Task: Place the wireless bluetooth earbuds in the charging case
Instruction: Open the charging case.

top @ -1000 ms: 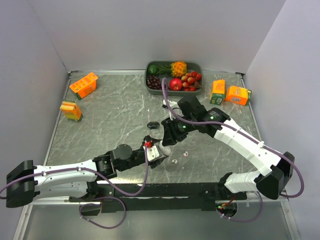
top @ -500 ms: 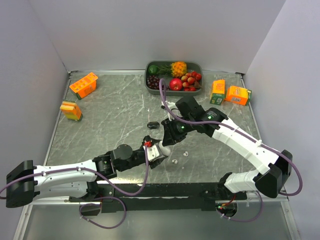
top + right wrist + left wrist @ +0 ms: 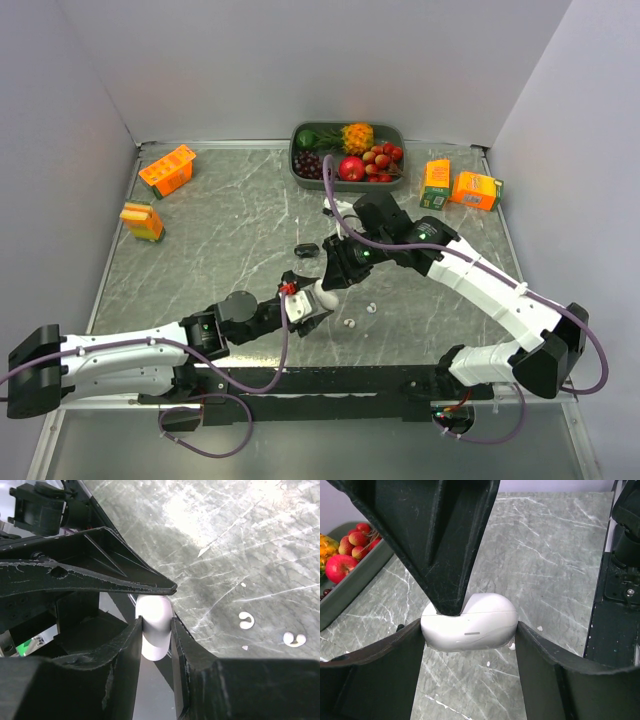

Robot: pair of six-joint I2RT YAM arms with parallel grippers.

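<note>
Clamping the glossy white pill-shaped charging case (image 3: pixel 470 622) at centre frame, left gripper (image 3: pixel 469 635) and right gripper (image 3: pixel 158 630) are both closed on it.
Two tiny white glossy earbuds (image 3: pixel 350 323) lie loose on the grey veined table (image 3: pixel 220 230), just lower right of the case; plain pale lilac walls (image 3: pixel 300 60) box it in.

a: what's the bench (image 3: pixel 230 230) like?
b: grey, marbled. a dark tray (image 3: pixel 296 172) of fruit sits at its far edge.
a: the sides?
b: on the left, an orange carton (image 3: pixel 167 169) and a smaller orange carton (image 3: pixel 142 221) nearer. on the right, a green-topped carton (image 3: pixel 436 184) just beside an orange box (image 3: pixel 476 190).
a: the middle?
b: a small dark object (image 3: pixel 307 249), too small to tell. nearer the arms, one white earbud (image 3: pixel 349 323) near a second white earbud (image 3: pixel 371 309), apart.
</note>
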